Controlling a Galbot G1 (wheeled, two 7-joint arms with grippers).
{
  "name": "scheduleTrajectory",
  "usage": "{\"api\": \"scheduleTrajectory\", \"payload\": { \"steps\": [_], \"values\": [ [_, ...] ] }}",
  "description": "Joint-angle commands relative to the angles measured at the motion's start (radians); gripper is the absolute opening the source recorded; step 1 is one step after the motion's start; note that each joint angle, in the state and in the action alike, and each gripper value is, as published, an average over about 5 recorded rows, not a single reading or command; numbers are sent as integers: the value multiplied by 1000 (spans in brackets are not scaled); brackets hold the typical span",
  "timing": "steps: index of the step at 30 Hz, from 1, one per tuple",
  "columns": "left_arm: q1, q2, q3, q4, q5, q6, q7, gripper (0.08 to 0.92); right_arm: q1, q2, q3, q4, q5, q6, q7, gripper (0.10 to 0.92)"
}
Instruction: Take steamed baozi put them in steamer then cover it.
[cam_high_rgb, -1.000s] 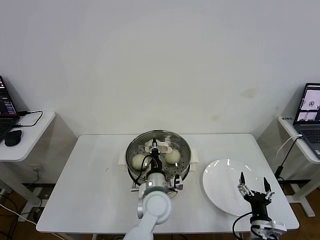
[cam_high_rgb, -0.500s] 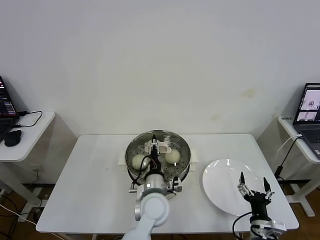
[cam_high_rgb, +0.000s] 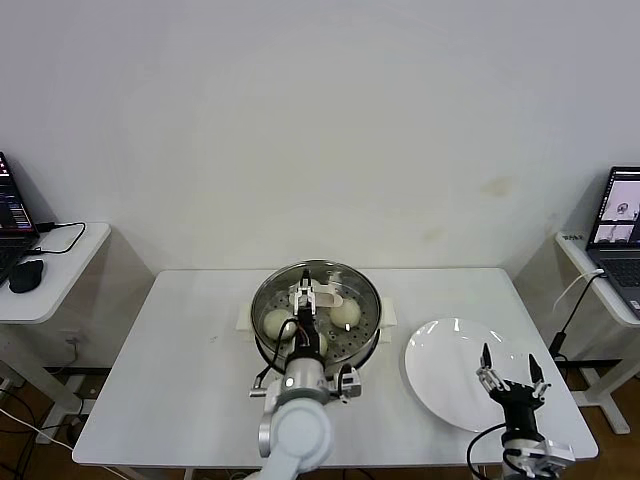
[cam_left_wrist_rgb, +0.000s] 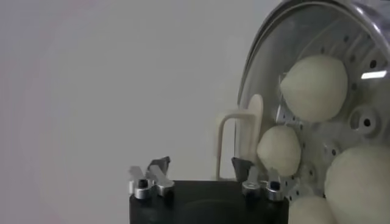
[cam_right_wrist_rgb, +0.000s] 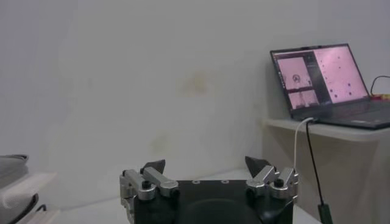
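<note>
Glass cover (cam_high_rgb: 316, 300) sits on steamer (cam_high_rgb: 268, 345) over the baozi (cam_high_rgb: 346, 314), left gripper (cam_high_rgb: 311, 295) spread wide beside its handle (apparently letting go); right gripper (cam_high_rgb: 510, 376) open, parked over the white plate (cam_high_rgb: 440, 360).

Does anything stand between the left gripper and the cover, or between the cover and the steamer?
Nothing visible does. The cover sits on the steamer over the baozi, and the left gripper hangs open at the cover's handle. The right gripper is open above the white plate.

Left pincer (cam_high_rgb: 308, 298) spread wide (arm reaching forward); right pincer (cam_high_rgb: 510, 366) open, parked.
</note>
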Motion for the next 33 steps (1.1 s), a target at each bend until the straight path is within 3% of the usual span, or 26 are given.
{"api": "scheduleTrajectory", "payload": {
  "steps": [1, 9, 14, 20, 24, 33],
  "values": [
    [41, 26, 3, -121, -25, 0, 15, 822, -5, 0, -7, 1, -5, -1, 0, 823],
    [105, 97, -62, -296, -133, 3, 3, 823, -19, -4, -34, 12, -17, -10, 1, 823],
    [132, 190, -252, -375, -499, -59, -85, 823, -42, -47, -94, 30, -27, -46, 14, 823],
    [188, 253, -616, -298, -1124, -301, -238, 823, -44, -219, -223, 35, -41, -92, 52, 823],
    [242, 257, -760, -219, -1409, -436, -299, 823, -37, -279, -275, 23, -34, -107, 74, 823],
    [466, 237, -878, -126, -1822, -470, -284, 823, -46, -302, -284, -20, -1, -106, 83, 823]
  ]
}}
